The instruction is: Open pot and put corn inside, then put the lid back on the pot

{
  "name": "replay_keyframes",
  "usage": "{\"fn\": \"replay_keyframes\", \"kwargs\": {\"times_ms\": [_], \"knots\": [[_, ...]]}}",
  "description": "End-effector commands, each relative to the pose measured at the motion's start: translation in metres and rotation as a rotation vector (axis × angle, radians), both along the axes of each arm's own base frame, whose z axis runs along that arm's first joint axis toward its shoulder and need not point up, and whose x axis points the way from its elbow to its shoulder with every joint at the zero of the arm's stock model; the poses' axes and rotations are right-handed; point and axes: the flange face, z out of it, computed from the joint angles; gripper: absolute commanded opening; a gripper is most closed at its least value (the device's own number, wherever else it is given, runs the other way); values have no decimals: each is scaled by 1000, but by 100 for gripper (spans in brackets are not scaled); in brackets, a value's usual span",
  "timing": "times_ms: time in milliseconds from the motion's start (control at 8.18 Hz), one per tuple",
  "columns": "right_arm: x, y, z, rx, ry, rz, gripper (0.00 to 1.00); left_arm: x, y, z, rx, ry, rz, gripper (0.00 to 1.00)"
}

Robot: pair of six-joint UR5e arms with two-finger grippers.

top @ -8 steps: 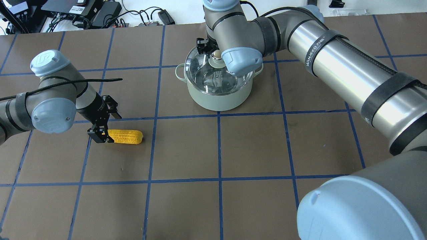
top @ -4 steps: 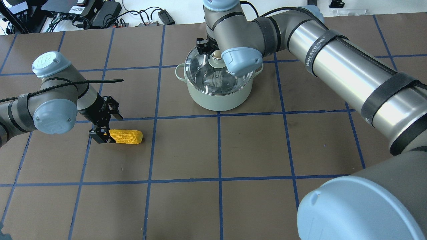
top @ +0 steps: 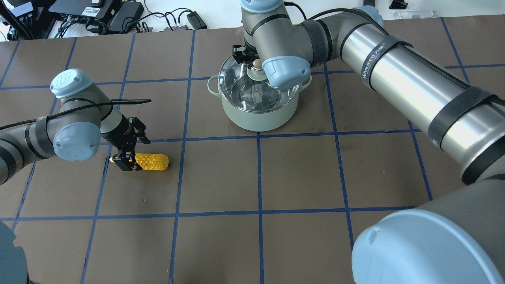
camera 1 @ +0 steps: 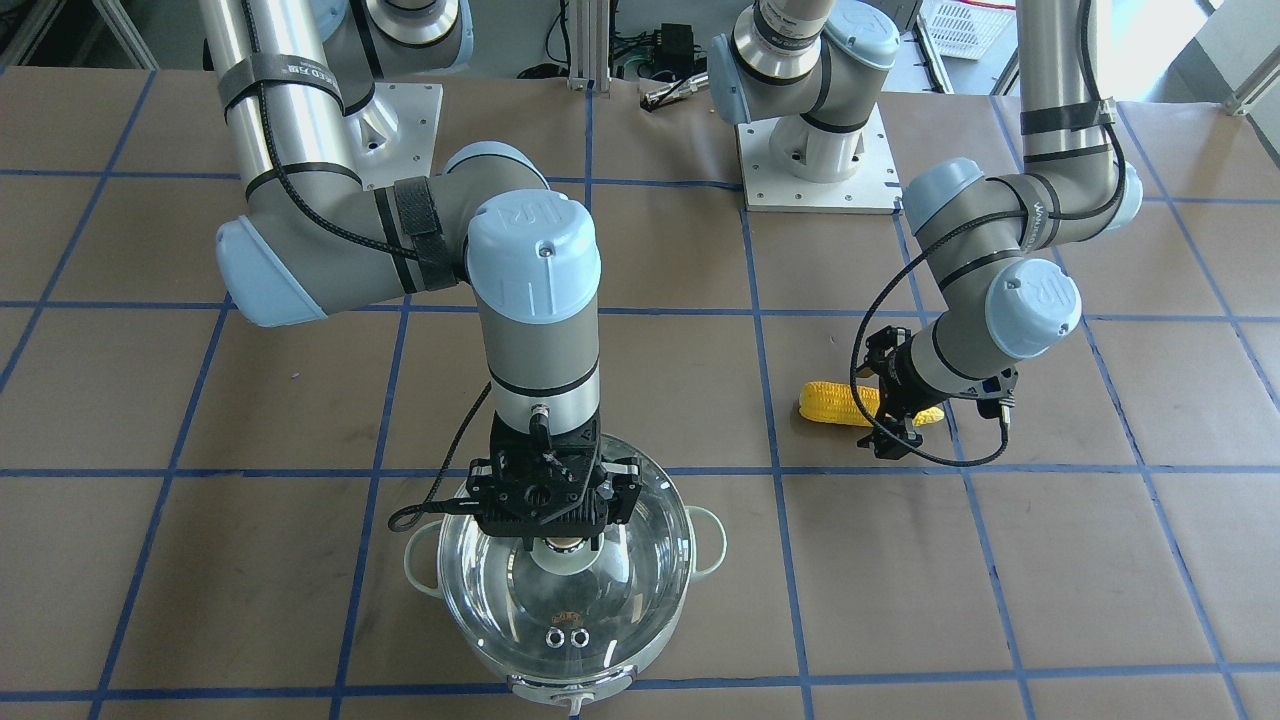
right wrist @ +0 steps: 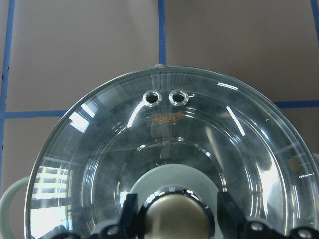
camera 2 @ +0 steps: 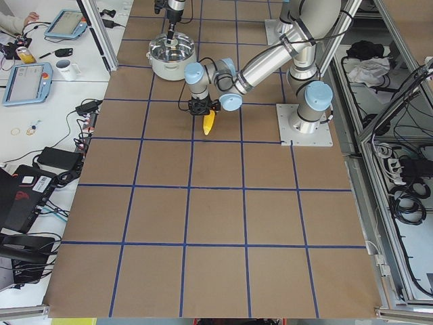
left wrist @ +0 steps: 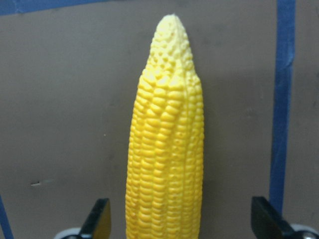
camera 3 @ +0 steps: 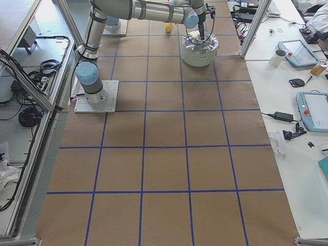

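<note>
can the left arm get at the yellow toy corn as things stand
Probably yes: the left hand is open and already straddles the bumpy yellow toy corn, which lies flat on the brown table with nothing around it.

Bright, even light falls from above, and shadows on the brown table (top: 300, 173) are faint. White glare streaks and a window reflection sit on the glass lid (right wrist: 99, 164). The corn (left wrist: 167, 149) is sharp, the dark pincer fingertips (left wrist: 99, 219) beside it slightly soft.

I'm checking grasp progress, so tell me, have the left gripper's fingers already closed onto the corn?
No. In the left wrist view both fingers stand well clear of the corn, with bare table between.
</note>
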Motion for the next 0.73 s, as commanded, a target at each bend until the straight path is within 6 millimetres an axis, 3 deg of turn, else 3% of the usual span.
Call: {"fn": "replay_keyframes", "kwargs": {"times_ms": [0,367,489,611], "knots": [[0,0,0,2,-4,-13,57,0,0,-6,11,2,2,100],[0,0,0,5,-12,-20,48,0,0,-7,16,1,-2,100],[0,1,1,3,-11,-21,46,1,0,-7,16,-4,0,79],[0,2,7,-5,-14,-21,45,1,0,-7,16,-2,5,66]]}}
